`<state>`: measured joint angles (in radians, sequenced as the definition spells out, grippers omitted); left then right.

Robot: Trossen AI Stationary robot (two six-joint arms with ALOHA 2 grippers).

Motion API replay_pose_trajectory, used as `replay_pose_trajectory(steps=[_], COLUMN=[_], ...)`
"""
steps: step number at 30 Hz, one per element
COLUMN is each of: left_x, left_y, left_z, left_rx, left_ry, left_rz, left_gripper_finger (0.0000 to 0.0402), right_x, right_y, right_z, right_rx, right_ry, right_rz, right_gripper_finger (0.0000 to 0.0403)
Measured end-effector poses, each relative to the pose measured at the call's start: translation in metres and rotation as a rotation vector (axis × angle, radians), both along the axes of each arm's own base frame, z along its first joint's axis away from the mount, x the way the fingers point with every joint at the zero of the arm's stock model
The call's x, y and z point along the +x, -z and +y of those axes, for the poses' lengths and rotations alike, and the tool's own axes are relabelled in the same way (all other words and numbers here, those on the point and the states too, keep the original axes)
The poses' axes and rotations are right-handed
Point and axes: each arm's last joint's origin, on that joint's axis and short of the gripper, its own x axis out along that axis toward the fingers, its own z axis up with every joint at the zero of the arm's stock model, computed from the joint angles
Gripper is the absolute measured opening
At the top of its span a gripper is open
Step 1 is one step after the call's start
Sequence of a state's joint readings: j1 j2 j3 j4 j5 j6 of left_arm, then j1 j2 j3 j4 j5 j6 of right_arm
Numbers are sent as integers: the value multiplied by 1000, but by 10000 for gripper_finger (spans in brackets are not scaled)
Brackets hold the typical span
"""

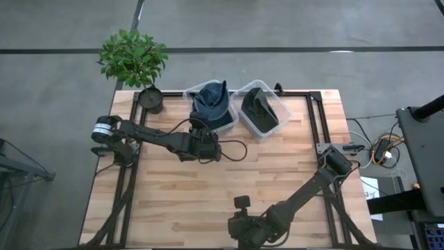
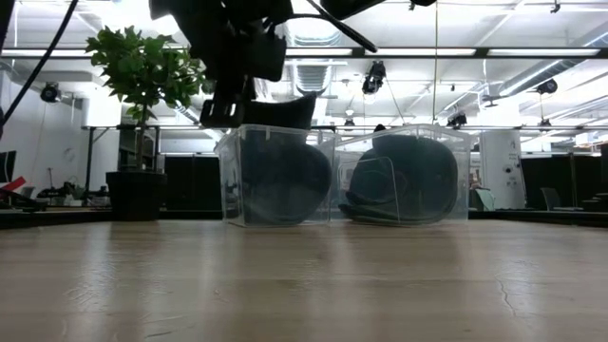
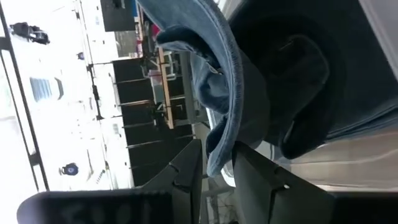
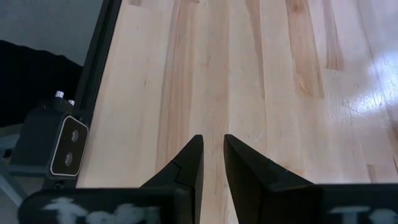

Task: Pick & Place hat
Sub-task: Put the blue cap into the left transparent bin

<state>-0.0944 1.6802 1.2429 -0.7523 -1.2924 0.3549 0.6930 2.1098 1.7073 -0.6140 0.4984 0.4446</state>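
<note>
Hat-handling is at the grasp-or-release stage, by my reading. Nearest the front edge of the pale wooden-plank table (image 1: 180, 208), the right gripper (image 4: 212, 163) waits low over bare boards, its two dark fingers nearly together with a thin gap and nothing between them; a small dark camera box (image 4: 67, 147) sits at the table's edge beside it. Farther back, the left gripper (image 3: 217, 163) reaches from the table's left side to the near rim of the left clear plastic bin (image 1: 201, 121), and its fingers are pinched on the brim edge of the soft blue denim hat (image 3: 233, 81). That hat sits in the left bin, its crown rising above the rim in the high view. Just beside it, the right clear plastic bin (image 1: 281, 118) holds a dark cap (image 1: 258, 107). At the far left corner stands a leafy green plant in a black pot (image 1: 133, 57).

Next, if this is a pick, the brim must be lifted straight clear of the bin wall before any sideways travel; the limp fabric could snag on the rim.
</note>
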Motion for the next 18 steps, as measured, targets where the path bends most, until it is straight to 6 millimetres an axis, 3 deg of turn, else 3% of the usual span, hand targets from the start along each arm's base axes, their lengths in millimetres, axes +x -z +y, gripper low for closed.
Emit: replay_pose_trajectory(steps=[5,10,18], left_x=[0,-2,-2], left_y=[2,-3,-3], left_z=[0,1,1], left_rx=[-49,120,116], left_ry=[24,-43,-46], left_rz=[26,14,-2], left_gripper_finger=[81,81,81], right_x=[0,0,0], right_y=[0,0,0], right_z=[0,0,0], right_rx=[0,1,1], right_ry=[0,0,0], right_rz=[0,0,-1], right_gripper_finger=[57,57,57])
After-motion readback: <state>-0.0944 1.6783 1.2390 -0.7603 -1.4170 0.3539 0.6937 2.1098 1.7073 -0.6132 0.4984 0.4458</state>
